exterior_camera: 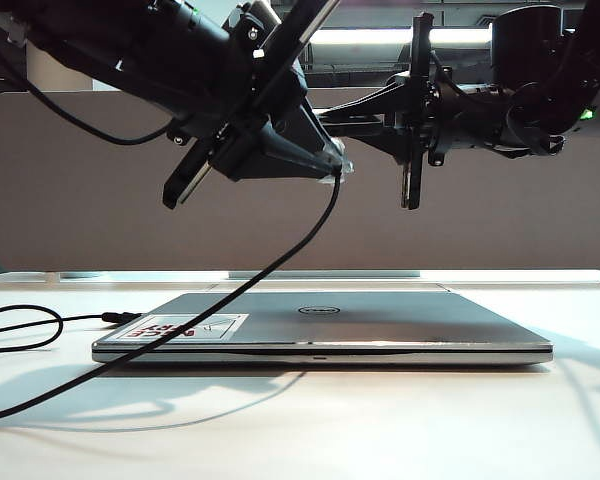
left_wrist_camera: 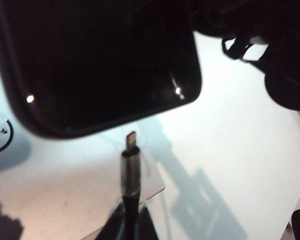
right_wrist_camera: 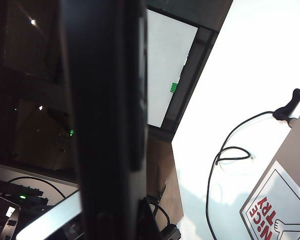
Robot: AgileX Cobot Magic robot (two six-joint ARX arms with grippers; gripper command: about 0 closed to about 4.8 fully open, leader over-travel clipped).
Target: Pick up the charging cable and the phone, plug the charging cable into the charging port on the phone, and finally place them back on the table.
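Observation:
High over the table [exterior_camera: 400, 420], my left gripper [exterior_camera: 332, 165] is shut on the charging cable [exterior_camera: 270, 265] just behind its silvery plug [left_wrist_camera: 130, 165]. The black cord hangs from there down to the tabletop. My right gripper [exterior_camera: 420, 125] is shut on the phone [exterior_camera: 412, 120], mostly hidden behind my left gripper in the exterior view. In the left wrist view the plug tip points at the phone's [left_wrist_camera: 100, 60] rounded end edge with a small gap between them. My left gripper's fingers [left_wrist_camera: 142, 225] pinch the cord. The phone [right_wrist_camera: 107, 100] is a dark band down the right wrist view. The charging port is too dark to make out.
A closed silver Dell laptop [exterior_camera: 320, 330] with a red-and-white sticker [exterior_camera: 185, 327] lies mid-table below both grippers. Slack cable loops [exterior_camera: 20, 330] on the left of the tabletop. A grey-brown partition [exterior_camera: 540, 220] backs the table.

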